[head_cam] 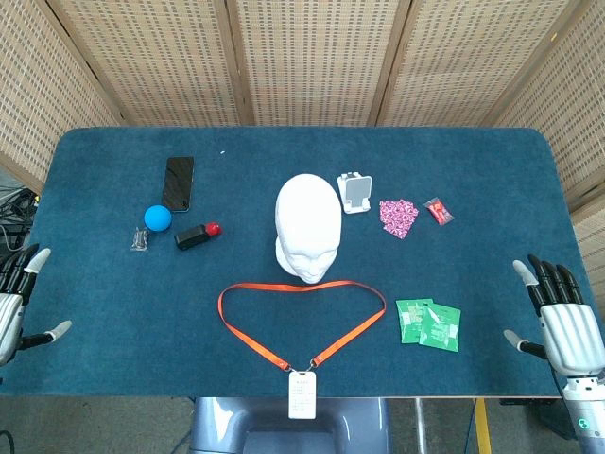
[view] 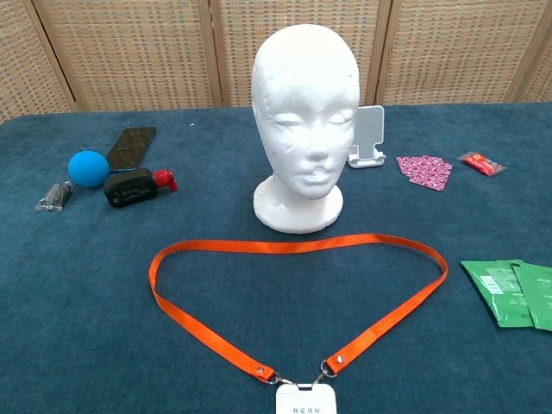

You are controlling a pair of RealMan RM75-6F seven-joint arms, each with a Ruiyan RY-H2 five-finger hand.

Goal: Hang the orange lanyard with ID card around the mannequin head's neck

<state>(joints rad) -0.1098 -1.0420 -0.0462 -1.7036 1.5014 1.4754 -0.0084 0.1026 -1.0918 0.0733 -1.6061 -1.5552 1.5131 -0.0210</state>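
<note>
Fingers (head_cam: pixel 28 260) of your left hand (head_cam: pixel 14 303) are spread and hold nothing, held above the table's (head_cam: pixel 95 359) left edge at 9 o'clock in the head view. Moving right, you have a small clear plastic packet, a blue ball (head_cam: pixel 157 218) and a black phone (head_cam: pixel 178 183) lying flat near 10 o'clock, with a black object tipped in red (head_cam: pixel 197 235) just beside the ball. At the centre stands the white mannequin head (head_cam: pixel 308 227), upright, its face turned toward you. The orange lanyard (head_cam: pixel 302 287) lies flat on the table at 6 o'clock from the head, spread in a wide loop whose top strap runs just in front of the neck base without going around it; its two ends meet at metal clips on the ID card (head_cam: pixel 302 393), which hangs at the near table edge. At 2 to 3 o'clock from the head sit a white stand (head_cam: pixel 355 193), a pink patterned packet (head_cam: pixel 398 217) and a red wrapper (head_cam: pixel 439 211). Two green sachets (head_cam: pixel 428 323) overlap near 4 o'clock. Your right hand (head_cam: pixel 562 317) hovers over the table's right side at 3 o'clock, fingers apart, holding nothing.
</note>
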